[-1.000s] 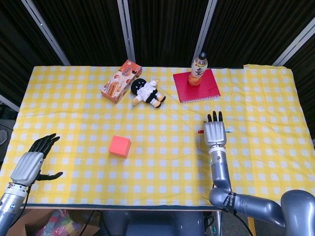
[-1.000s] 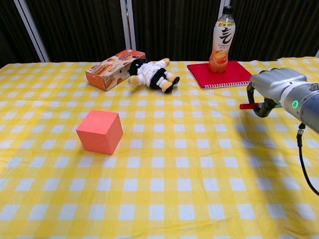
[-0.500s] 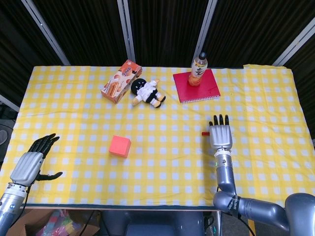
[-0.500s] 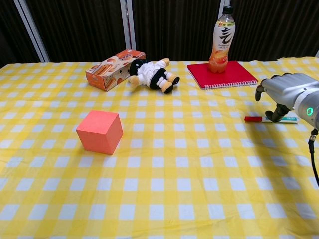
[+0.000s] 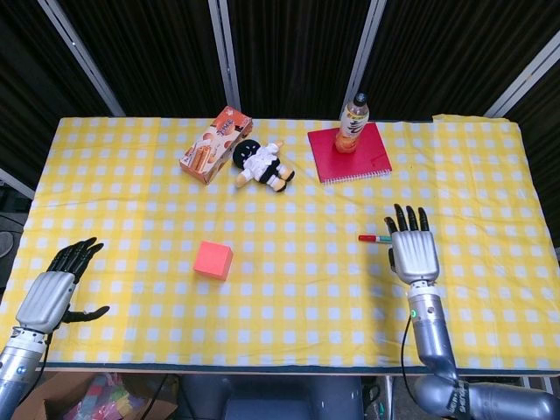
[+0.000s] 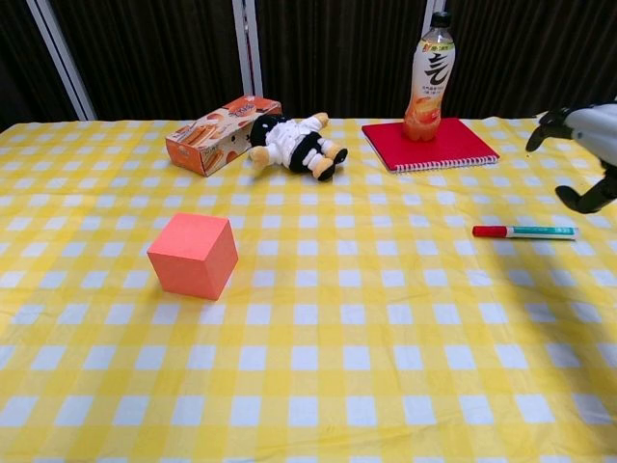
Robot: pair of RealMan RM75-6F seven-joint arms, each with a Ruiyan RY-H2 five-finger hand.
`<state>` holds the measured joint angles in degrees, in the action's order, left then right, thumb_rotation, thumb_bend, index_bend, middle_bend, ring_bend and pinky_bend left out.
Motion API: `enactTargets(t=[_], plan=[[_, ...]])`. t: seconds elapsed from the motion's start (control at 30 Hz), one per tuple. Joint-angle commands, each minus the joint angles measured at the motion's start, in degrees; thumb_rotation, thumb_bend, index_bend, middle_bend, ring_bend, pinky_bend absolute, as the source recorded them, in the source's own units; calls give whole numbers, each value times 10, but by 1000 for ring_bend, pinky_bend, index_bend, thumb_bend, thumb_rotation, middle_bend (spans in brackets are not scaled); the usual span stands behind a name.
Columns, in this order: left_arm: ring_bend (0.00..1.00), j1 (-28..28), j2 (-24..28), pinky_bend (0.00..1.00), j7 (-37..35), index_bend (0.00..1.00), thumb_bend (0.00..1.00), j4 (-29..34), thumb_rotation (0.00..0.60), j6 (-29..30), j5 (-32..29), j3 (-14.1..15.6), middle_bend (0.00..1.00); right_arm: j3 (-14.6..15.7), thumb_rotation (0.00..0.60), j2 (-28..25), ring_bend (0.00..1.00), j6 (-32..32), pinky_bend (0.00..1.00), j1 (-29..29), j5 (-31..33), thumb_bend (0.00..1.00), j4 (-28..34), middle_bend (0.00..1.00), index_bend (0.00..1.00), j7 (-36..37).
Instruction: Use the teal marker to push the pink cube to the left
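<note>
My right hand (image 5: 413, 252) is open and holds nothing. The teal marker (image 6: 525, 231) lies flat on the table just beside it. The pink cube (image 6: 194, 255) sits well apart, further left. My left hand (image 5: 54, 290) is open too. The marker is thin and round, so it could roll away when I grab it. The bottle (image 6: 430, 77) has orange drink in it. The snack box (image 6: 221, 132) looks closed.
</note>
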<state>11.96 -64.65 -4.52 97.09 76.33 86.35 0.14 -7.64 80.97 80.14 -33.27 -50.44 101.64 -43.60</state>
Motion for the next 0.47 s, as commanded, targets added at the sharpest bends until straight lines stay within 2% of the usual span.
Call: enactTargets(t=[0.03,0.13,0.3,0.4,0.47], plan=[[0,-4,-8,0,-1,0,0,-9,600,15,10,-2,0,69,600,-86,0,69,0,88,-126,550,57,33,114,114],[0,-8,-15,0,8,0,0,-17,600,29,18,-3,0,103,600,-116,0,101,0,136,-181,530,55,0,8,186],[0,-14,-32,0,39,0,0,-34,600,50,26,-7,0,158,600,-140,0,151,0,208,-274,495,1,0,0,288],[0,-15,-41,0,63,0,0,-46,600,59,28,-11,0,179,600,-143,0,166,0,238,-304,495,-25,0,0,321],[0,-16,-48,0,77,0,0,-52,600,65,29,-13,0,183,600,-144,0,174,0,252,-320,495,-36,0,0,332]])
